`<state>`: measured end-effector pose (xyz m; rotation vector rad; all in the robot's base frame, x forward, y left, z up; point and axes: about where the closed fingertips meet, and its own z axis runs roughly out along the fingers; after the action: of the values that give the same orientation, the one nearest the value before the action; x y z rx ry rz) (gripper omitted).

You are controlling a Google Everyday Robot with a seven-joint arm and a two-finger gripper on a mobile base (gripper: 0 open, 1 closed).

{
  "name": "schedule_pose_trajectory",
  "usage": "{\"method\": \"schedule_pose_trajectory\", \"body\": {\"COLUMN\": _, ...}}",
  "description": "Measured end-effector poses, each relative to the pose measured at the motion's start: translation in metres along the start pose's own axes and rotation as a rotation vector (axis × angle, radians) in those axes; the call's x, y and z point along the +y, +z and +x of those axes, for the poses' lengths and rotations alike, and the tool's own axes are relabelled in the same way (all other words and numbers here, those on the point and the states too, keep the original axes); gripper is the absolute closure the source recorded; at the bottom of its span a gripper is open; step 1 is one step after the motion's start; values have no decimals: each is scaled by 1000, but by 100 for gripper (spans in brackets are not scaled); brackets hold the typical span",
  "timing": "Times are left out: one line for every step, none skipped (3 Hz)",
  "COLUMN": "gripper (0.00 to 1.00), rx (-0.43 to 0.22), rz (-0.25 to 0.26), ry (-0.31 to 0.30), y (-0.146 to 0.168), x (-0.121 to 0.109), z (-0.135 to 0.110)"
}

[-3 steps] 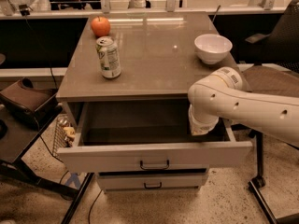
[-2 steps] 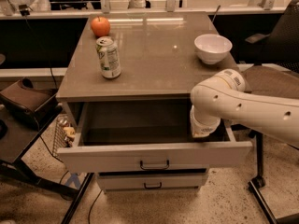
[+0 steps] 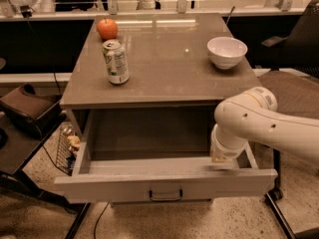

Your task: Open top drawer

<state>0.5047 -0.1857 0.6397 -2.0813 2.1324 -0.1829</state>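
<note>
The top drawer (image 3: 119, 187) stands pulled well out from under the table top, showing its grey inside (image 3: 149, 133). Its light grey front carries a small thin black bar handle (image 3: 166, 195) at the middle. My white arm comes in from the right and bends down. My gripper (image 3: 224, 156) points down into the drawer's right end, just behind the front panel, and its tip is hidden behind that panel. A lower drawer barely shows under the open one.
On the table top (image 3: 164, 63) stand an orange-red apple (image 3: 107, 29), a drink can (image 3: 116, 62) and a white bowl (image 3: 227, 52). A wire basket (image 3: 65, 148) hangs at the table's left. A dark chair (image 3: 294, 93) is at the right, and dark furniture (image 3: 25, 111) at the left.
The drawer has come out a little farther toward the camera. My arm's end has moved forward and slightly right with it.
</note>
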Motion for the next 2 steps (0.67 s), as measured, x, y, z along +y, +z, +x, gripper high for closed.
{"method": "schedule_pose_trajectory", "body": {"gripper": 100, "rx": -21, "rz": -67, "ry": 38, "y": -15, "x": 46, "z": 15}}
{"method": "schedule_pose_trajectory", "body": {"gripper": 100, "rx": -43, "rz": -139, "ry": 60, "y": -25, "x": 86, "z": 25}}
